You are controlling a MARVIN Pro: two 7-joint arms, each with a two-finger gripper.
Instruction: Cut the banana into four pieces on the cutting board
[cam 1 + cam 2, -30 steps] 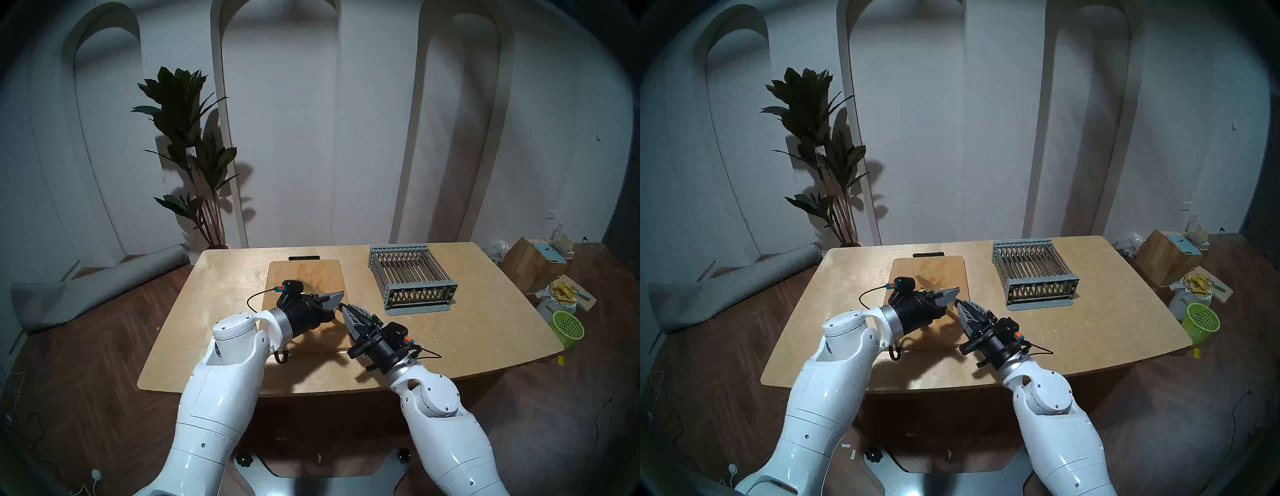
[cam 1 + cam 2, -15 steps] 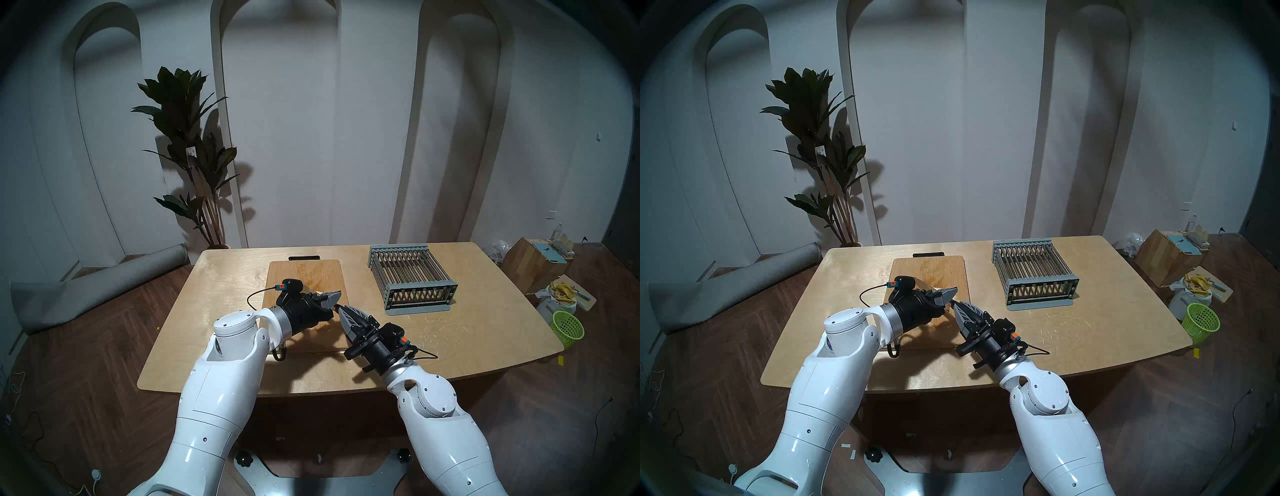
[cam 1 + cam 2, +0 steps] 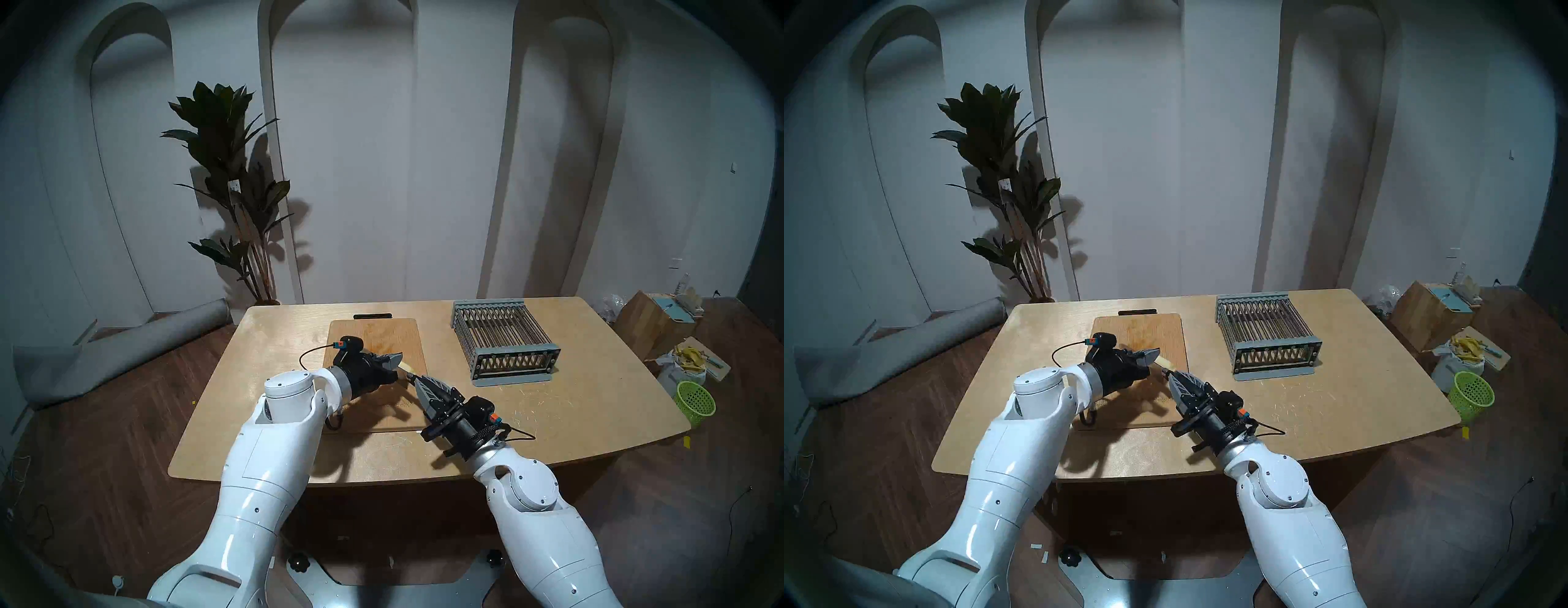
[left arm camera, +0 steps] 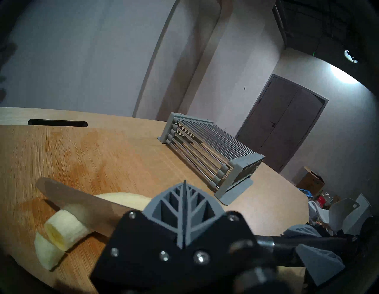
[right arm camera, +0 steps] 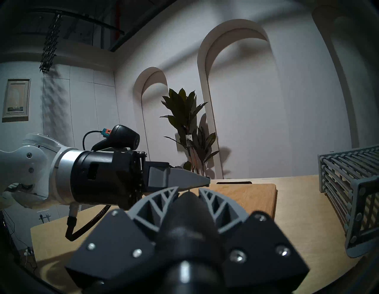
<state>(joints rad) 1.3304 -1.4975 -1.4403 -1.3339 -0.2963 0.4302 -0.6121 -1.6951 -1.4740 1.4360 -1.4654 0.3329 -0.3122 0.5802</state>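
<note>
Right gripper [image 5: 188, 192] is clamped on a black knife handle [image 5: 189, 207], fingers [image 5: 215, 207] pinched either side of it, pointing forward-left over the near right corner of the cutting board [image 3: 377, 335]. Knife blade [image 4: 82, 203] runs out leftward in the left wrist view, lying across the banana [image 4: 123, 200]: the long uncut part sits behind the blade, partly hidden by the left gripper's fingers. Two cut chunks sit on the near side of the blade: one banana slice [image 4: 65, 230] touching the blade, a second banana slice [image 4: 46, 253] just beside it and touching it, closer to the board's edge. Can't tell from these views whether the blade edge is through the fruit or just resting on it. Left gripper [image 3: 392, 361] is closed with nothing visible between the fingertips, hovering low over the board's right half, tip just beside the banana's pale end [image 3: 406, 366] and near the right gripper's tip. Board shows a darker stain [image 4: 78, 162] behind the blade. Board lies on the wooden table [image 3: 271, 339], a black slot [image 3: 372, 316] in the table just past the board's far edge. Grey roller rack [image 3: 505, 346] stands to the right of the board, well apart from it. Off the table on the right: a green basket [image 3: 695, 401] on the floor and a pile of banana peels [image 3: 689, 356] behind it.
</note>
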